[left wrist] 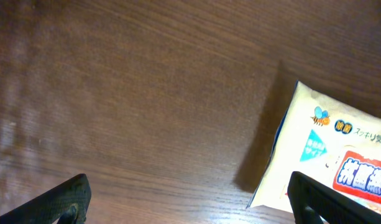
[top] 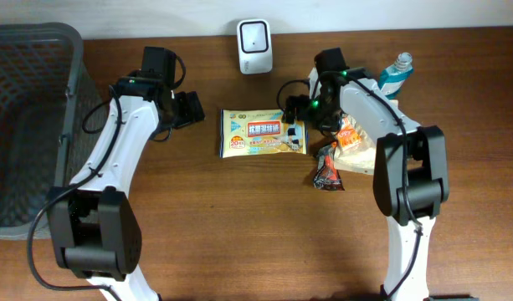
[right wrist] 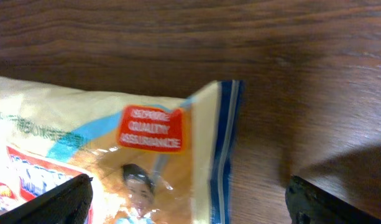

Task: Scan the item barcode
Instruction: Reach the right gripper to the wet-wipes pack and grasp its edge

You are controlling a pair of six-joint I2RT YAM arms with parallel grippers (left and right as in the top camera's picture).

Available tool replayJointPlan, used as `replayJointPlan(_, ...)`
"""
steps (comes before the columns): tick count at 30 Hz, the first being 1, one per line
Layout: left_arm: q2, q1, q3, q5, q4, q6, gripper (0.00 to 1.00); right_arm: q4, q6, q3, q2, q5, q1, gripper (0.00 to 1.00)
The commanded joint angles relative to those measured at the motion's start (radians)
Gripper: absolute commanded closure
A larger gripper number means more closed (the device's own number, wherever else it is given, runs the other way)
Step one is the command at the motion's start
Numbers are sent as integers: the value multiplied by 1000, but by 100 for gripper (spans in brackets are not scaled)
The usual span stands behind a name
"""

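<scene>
I noted the wipes packet (top: pixel 263 134) flat on the table (top: pixel 239 234), long axis left-right. The right end effector (top: pixel 298 110) (wide open, empty) apparently overhung its right end, nearer; the left end effector (top: pixel 196 110), equally open and empty, stood beside.

A flat wipes packet (top: pixel 263 133) is laid face up near the middle of the counter (top: pixel 239 242), with its long side running left to right. The pale yellow film is printed with a red-and-blue label, and a blue sealed edge is seen at the right end. A white scanner (top: pixel 254 47) with a dark window is placed beyond it, apart, near the far edge.
</scene>
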Motion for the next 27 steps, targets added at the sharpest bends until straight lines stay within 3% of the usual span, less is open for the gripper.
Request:
replayJointPlan(1,11,2,-4,-7,2,-15,1,-8,-50,-11,45,-64,14,13)
replayJointPlan(4,11,2,-4,-7,2,-15,1,-8,-49,-11,46,-69,28,24)
replayJointPlan(6,11,2,-4,-7,1,-15,1,-11,-46,-11,46,-69,42,37)
replayJointPlan(9,11,2,-4,-7,1,-15,1,-10,-42,-11,46,-67,50,60)
replayJointPlan(10,11,2,-4,-7,1,-15,1,-10,-40,-11,46,-64,50,72)
replayJointPlan(11,11,2,-4,-7,1,-15,1,-10,-28,-11,45,-61,48,91)
replayJointPlan(12,11,2,-4,-7,1,-15,1,-10,-14,-10,44,-61,43,96)
replayJointPlan(18,11,2,-4,-7,1,-15,1,-95,6,71,-26,-19,3,96)
replayJointPlan(27,11,2,-4,-7,1,-15,1,-402,3,338,-237,613,91,96)
